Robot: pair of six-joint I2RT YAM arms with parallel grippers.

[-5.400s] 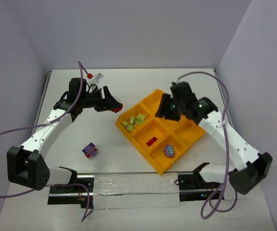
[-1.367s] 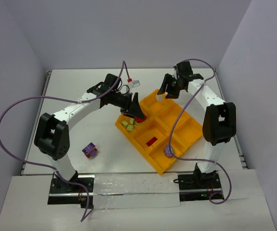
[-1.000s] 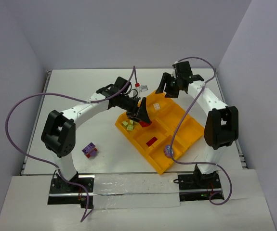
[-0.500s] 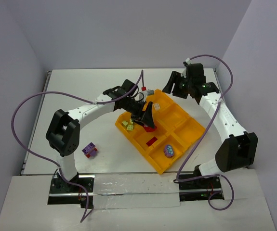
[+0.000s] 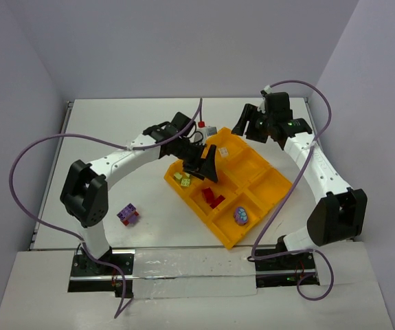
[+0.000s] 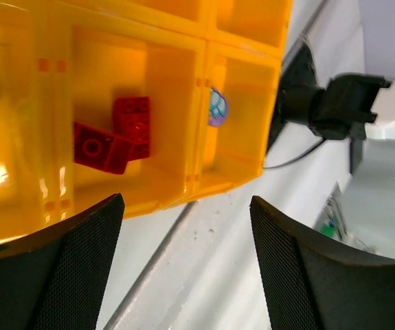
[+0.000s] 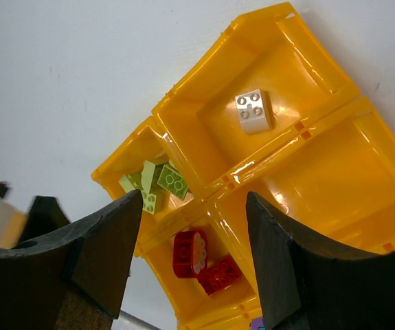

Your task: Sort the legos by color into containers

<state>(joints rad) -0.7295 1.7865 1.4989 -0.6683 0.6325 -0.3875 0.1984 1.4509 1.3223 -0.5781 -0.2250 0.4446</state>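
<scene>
- Left hand [image 6: 187,206]: jaws wide apart, nothing between them, no contact. It hovers over the tray [image 5: 269,180].
- Two red legos [image 6: 115,141] lie touching each other in the compartment right below and ahead of the left fingertips, clear of the hand.
- Purple lego [image 6: 216,108] sits one compartment further out from that hand, beyond the reds.
- Green legos [image 7: 157,182] are in the compartment on the other side of the reds, by the left hand's left finger.
- Right hand [image 7: 194,199]: jaws parted, empty, touching nothing, above the tray's far corner.
- White lego [image 7: 254,110] lies alone in the compartment ahead of the right hand.
- Purple-red clump [image 5: 127,214] sits on the table [image 5: 94,117], outside the tray, well apart from both hands.
</scene>
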